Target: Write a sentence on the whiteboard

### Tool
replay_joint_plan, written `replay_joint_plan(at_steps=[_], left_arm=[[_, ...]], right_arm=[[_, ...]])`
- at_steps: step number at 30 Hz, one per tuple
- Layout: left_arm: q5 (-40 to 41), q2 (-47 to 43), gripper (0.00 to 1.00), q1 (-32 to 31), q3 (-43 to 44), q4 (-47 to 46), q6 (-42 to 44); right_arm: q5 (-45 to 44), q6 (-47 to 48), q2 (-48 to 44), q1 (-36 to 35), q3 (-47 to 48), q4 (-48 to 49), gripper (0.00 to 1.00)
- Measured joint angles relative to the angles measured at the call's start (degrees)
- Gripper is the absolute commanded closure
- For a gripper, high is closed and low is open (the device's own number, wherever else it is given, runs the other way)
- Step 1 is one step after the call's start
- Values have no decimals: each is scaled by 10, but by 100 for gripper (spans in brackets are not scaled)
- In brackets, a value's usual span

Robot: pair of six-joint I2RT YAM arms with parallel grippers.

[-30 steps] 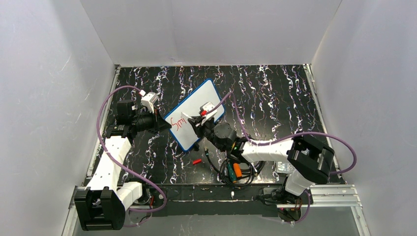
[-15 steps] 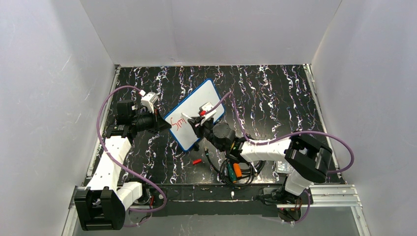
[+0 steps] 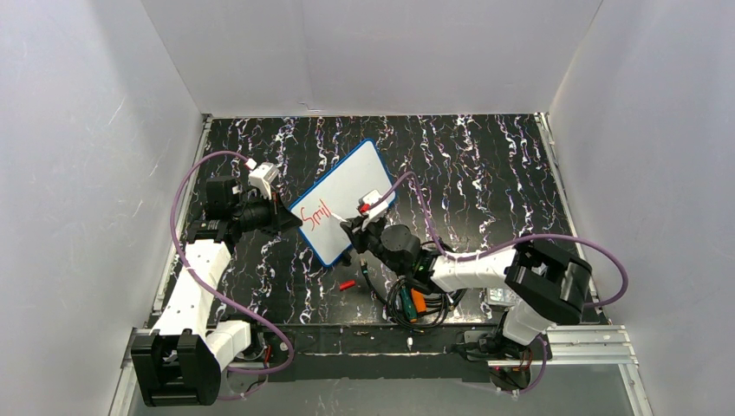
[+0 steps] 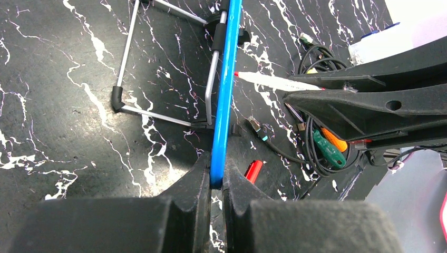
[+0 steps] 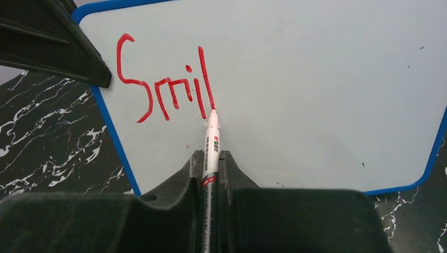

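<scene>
Over the last second the red sentence (image 5: 167,80) has grown from "Smi" to "Smil". The marker (image 5: 213,132) has travelled a little further along the whiteboard (image 3: 347,186), and its tip now sits at the foot of the "l" stroke. I read that as the first word nearly done, with an "e" still owed and most of the white surface blank, so the task is early.

The right tool (image 5: 211,158) is closed tight on the marker barrel, both fingers pressed to it, with the tip touching the board face. The left tool (image 4: 217,163) is pinched shut on the board's blue rim at the near left edge, close to the "S", steadying it. The board stands tilted up on a thin wire stand (image 4: 126,79) near the middle of the table (image 3: 485,173), between the two arms.

A red cap (image 3: 347,283) lies on the table just below the board, beside a tangle of cables (image 3: 416,303).

My next stroke needs a small lift and a short hop along the line, with the left grip kept firm.
</scene>
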State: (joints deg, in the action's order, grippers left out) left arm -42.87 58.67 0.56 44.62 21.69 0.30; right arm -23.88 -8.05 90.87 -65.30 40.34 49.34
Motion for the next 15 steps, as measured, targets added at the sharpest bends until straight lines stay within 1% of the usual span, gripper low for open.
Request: replay_joint_plan(at_steps=[8,15], left_arm=[[0,0,100,0,0,0,1],[0,0,100,0,0,0,1]], right_arm=[[0,-1,-39,0,-14,-13,99],[-2,16,-33,0,-2,-13,99]])
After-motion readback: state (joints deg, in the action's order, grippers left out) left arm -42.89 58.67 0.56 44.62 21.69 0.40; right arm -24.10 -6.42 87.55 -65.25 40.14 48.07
